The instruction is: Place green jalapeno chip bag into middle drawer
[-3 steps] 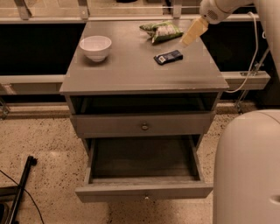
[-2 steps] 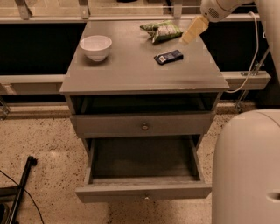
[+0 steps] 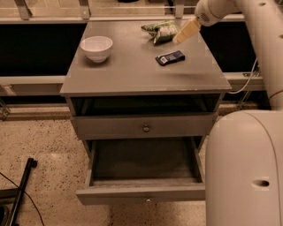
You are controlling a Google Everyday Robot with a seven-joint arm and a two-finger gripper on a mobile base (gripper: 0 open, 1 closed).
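White bowl [image 3: 96, 47] back left on grey cabinet top [image 3: 132, 77], dark packet [image 3: 170, 58] right

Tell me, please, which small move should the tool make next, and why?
Probably ease the tool down onto the green chip bag. It hangs just beside the bag at the back of the table, the bag lies ungrasped, and the drawer below stands open.

Likely a robot test area in an office building: speckled hard floor [image 3: 40, 141], grey desk [image 3: 132, 73] against a metal railing [image 3: 22, 9], loose cable [image 3: 247, 81], black stand [image 3: 24, 181]. The claw [image 3: 186, 31] hovers over the desk's far right corner.
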